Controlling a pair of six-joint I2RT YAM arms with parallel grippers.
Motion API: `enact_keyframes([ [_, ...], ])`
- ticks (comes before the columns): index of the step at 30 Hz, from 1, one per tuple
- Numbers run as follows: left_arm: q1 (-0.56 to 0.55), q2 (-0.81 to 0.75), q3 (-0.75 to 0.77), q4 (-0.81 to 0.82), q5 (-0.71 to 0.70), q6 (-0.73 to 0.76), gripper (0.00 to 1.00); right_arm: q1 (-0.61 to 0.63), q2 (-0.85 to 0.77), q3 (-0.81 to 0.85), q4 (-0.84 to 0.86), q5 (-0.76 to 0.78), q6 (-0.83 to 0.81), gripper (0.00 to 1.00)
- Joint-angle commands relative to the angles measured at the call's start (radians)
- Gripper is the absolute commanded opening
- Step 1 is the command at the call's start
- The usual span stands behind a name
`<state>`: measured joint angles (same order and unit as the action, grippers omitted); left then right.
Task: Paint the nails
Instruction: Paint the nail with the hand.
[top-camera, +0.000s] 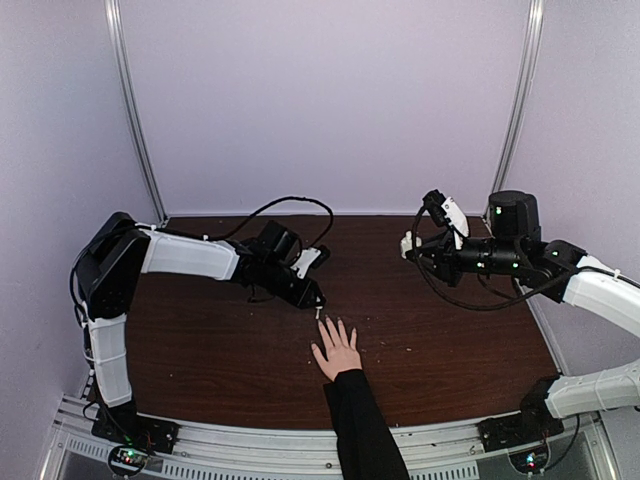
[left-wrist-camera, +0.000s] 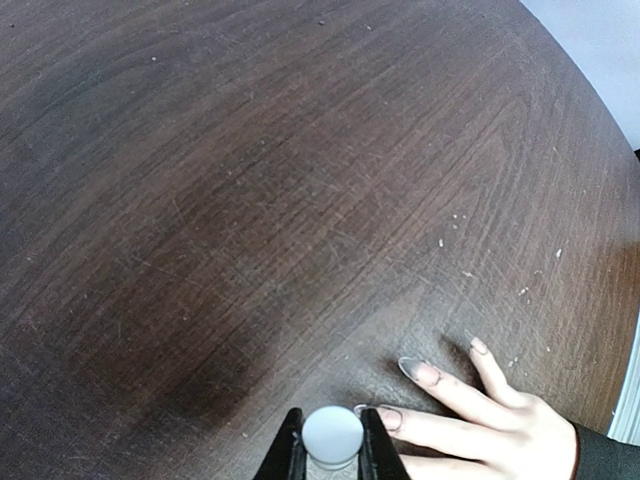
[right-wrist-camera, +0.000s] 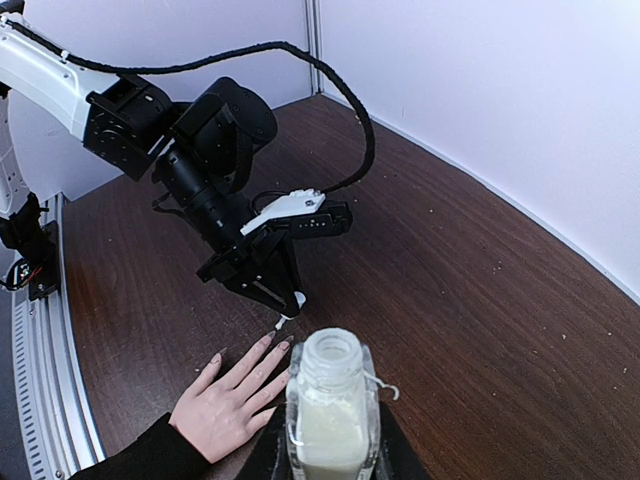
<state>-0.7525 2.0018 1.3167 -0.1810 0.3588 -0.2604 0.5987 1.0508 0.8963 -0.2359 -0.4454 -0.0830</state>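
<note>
Left arm (top-camera: 185, 257): reaches in from the left of the human hand (top-camera: 337, 352) and angles down toward its fingertips.
Left gripper (top-camera: 317, 303): just beyond the human hand's fingertips, its jaws clamped on a white cap (left-wrist-camera: 332, 433).
White cap: round and pinched between the two fingers, directly above the hand's fingertips; a thin pale stem (right-wrist-camera: 282, 321) points down from it toward them. Whether the stem touches a nail cannot be told.
Human hand: lies palm down on the dark wooden table (top-camera: 200, 350) with its fingers spread, pointing away from the arm bases.
Black sleeve (top-camera: 360, 425): covers the wrist behind the hand and runs to the table's near edge.
The nails (left-wrist-camera: 413, 369): long and pale, on the spread fingertips, right beside the cap in the left wrist view.
Clear bottle (right-wrist-camera: 328, 385): uncapped and upright, with pale liquid inside, well apart from the hand to its right and farther back.
Right gripper (right-wrist-camera: 330, 462): closed around the bottle's body, holding it above the table.
Right arm (top-camera: 600, 295): stretches in from the right of the hand and stays clear of it.
</note>
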Motion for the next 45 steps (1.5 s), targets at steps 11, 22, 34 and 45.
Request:
enact_keyframes([
  [11, 0.009, -0.068, -0.042, 0.104, 0.085, 0.009, 0.00, -0.005, -0.028, -0.008, 0.017, 0.016, -0.007, 0.00],
  [22, 0.003, -0.033, -0.033, 0.101, 0.128, -0.004, 0.00, -0.006, -0.028, -0.009, 0.016, 0.018, -0.008, 0.00],
  [34, -0.001, -0.010, -0.017, 0.064, 0.115, 0.003, 0.00, -0.005, -0.029, -0.010, 0.016, 0.021, -0.008, 0.00],
  [45, -0.002, 0.001, -0.013, 0.054, 0.112, 0.003, 0.00, -0.006, -0.028, -0.011, 0.015, 0.023, -0.007, 0.00],
])
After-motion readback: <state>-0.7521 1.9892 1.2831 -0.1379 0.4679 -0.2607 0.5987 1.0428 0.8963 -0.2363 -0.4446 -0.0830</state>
